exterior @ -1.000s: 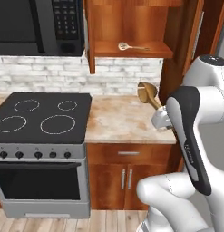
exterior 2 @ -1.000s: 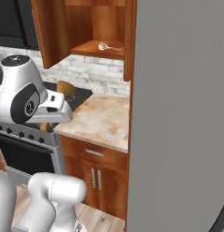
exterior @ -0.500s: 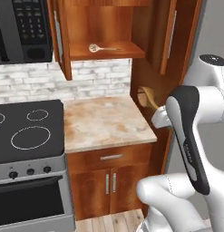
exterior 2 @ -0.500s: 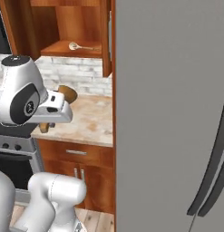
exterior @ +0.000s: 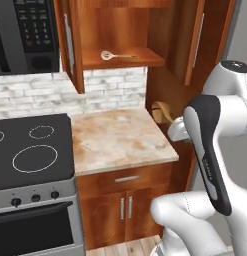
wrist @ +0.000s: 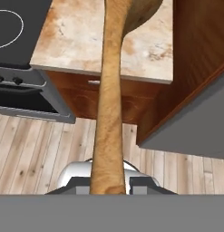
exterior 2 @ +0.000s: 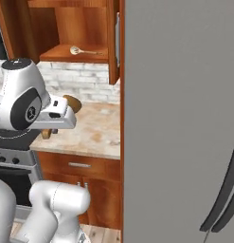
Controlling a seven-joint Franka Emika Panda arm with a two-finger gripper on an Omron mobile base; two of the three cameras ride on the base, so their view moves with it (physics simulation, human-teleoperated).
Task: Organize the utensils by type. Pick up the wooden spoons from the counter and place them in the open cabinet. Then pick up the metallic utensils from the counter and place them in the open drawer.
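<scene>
- Stove [exterior: 30, 150]: well left of the jaws, beside the counter [exterior: 120, 142].
- Second wooden spoon [exterior: 115, 55]: above and left of the jaws, lying on the open cabinet [exterior: 125, 30] shelf.
- Gripper [wrist: 108, 183]: jaws partly closed, clamping the handle of a wooden spoon [wrist: 111, 104]; its bowl extends ahead of the jaws, raised above the counter's right edge.
- Refrigerator [exterior 2: 180, 118]: right of the jaws.

Held spoon [wrist: 109, 104] matt tan wood; counter [exterior: 115, 142] smooth marbled stone; cabinet [exterior: 120, 30] reddish-brown polished wood.
</scene>
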